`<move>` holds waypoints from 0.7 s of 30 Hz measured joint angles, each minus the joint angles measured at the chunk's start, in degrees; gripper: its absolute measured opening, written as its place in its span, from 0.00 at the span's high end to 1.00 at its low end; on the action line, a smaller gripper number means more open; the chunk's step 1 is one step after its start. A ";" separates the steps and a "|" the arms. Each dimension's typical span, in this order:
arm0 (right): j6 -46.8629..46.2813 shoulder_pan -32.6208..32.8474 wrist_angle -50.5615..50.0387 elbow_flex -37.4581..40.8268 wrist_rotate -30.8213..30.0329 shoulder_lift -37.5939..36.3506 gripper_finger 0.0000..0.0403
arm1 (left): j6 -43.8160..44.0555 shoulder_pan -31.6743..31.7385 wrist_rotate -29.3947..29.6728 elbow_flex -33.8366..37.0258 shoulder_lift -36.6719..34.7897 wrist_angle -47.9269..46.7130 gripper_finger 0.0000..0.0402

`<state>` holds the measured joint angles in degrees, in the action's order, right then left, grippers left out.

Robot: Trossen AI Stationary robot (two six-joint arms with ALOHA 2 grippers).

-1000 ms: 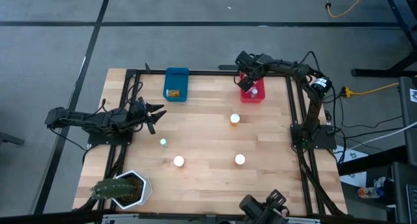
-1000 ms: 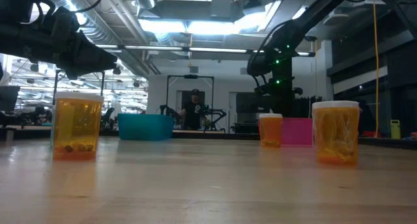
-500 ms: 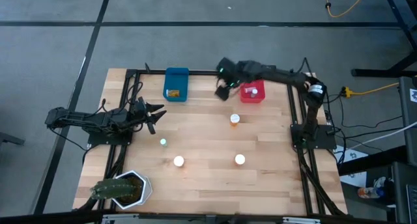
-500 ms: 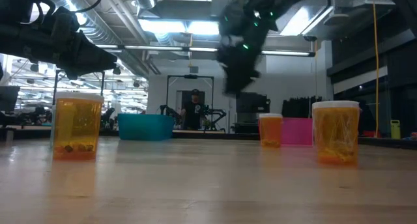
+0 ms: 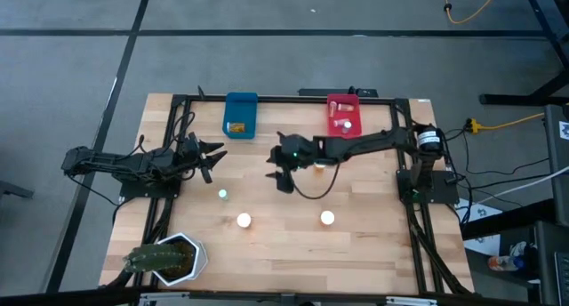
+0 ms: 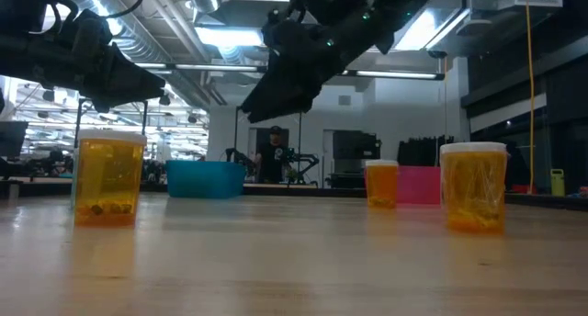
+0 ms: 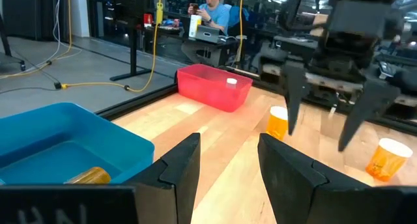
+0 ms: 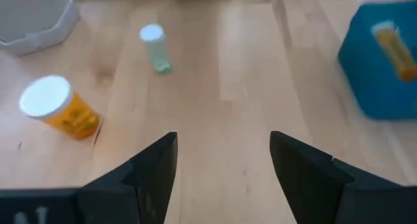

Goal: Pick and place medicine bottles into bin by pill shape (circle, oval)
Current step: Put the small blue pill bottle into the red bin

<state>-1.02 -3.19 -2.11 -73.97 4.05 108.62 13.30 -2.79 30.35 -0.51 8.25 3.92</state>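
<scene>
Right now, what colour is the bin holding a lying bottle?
Blue bin, clearest in the left wrist view.

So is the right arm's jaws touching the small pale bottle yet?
Apart. In the right wrist view the right gripper is open and empty, with bare tabletop between it and the pale bottle.

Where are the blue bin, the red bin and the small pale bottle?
blue bin (image 5: 241, 102), high view, far rim.
red bin (image 5: 344, 101), high view, far rim.
small pale bottle (image 8: 155, 48), right wrist view, its body.

The right arm reaches far out over the middle of the counter, its right claw (image 5: 281, 174) held above the surface with fingers spread and empty. The left arm lies low at the left edge, its left claw (image 5: 213, 159) partly parted, holding nothing.
</scene>
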 joint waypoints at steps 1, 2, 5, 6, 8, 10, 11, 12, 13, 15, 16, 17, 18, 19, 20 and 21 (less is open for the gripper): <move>-0.83 0.58 -0.26 0.17 -0.90 0.02 0.39 | -0.18 0.00 0.00 0.00 0.00 -0.01 0.63; -1.74 1.17 -0.59 0.14 -1.68 0.07 0.39 | -0.11 0.00 -0.17 -0.01 0.00 -0.02 0.63; -1.70 2.17 -4.34 -0.94 -3.11 -0.37 0.39 | 1.11 0.02 -5.62 -2.95 0.02 -4.30 0.63; -1.68 2.43 -5.56 -1.22 -3.43 -0.50 0.39 | 2.40 -0.03 -7.88 -5.38 0.29 -7.10 0.63; -1.66 2.63 -7.49 -1.53 -3.50 -0.90 0.39 | 4.65 -0.06 -10.10 -11.54 2.42 -15.29 0.64; -1.65 2.58 -7.90 -1.60 -3.50 -1.34 0.39 | 7.29 -0.01 -10.26 -17.83 6.70 -27.46 0.64; -1.66 2.56 -8.37 -1.63 -3.51 -1.51 0.39 | 9.40 -0.02 -10.66 -20.97 9.41 -33.67 0.65; -1.66 2.54 -9.02 -1.71 -3.52 -1.58 0.39 | 11.85 -0.02 -11.69 -23.83 12.26 -39.13 0.66; -1.64 2.54 -9.61 -1.72 -3.54 -1.60 0.39 | 14.72 -0.02 -13.61 -26.47 15.38 -43.95 0.67; -1.64 2.42 -10.93 -1.71 -3.65 -1.60 0.39 | 19.63 -0.05 -18.81 -29.71 21.65 -52.89 0.68; -1.61 2.34 -10.91 -1.71 -3.63 -1.60 0.39 | 21.35 -0.15 -21.73 -30.33 24.60 -55.85 0.69; -1.61 2.32 -11.00 -1.71 -3.63 -1.65 0.39 | 22.89 -0.47 -23.88 -30.56 27.58 -56.60 0.69; -1.61 2.32 -11.30 -1.71 -3.63 -1.68 0.39 | 24.17 -0.95 -25.61 -30.60 30.48 -56.42 0.70; -1.56 2.32 -11.50 -1.71 -3.65 -1.68 0.39 | 25.34 -1.51 -26.70 -30.35 33.37 -56.38 0.70; -1.55 2.30 -11.60 -1.71 -3.63 -1.68 0.39 | 26.42 -2.03 -27.64 -30.04 36.28 -56.67 0.71; -1.55 2.29 -11.58 -1.71 -3.63 -1.68 0.39 | 27.53 -2.63 -28.22 -29.97 39.24 -57.01 0.71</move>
<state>-2.57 -0.89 -13.69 -75.68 0.43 106.94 40.83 -5.42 2.13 -30.48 47.49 -53.09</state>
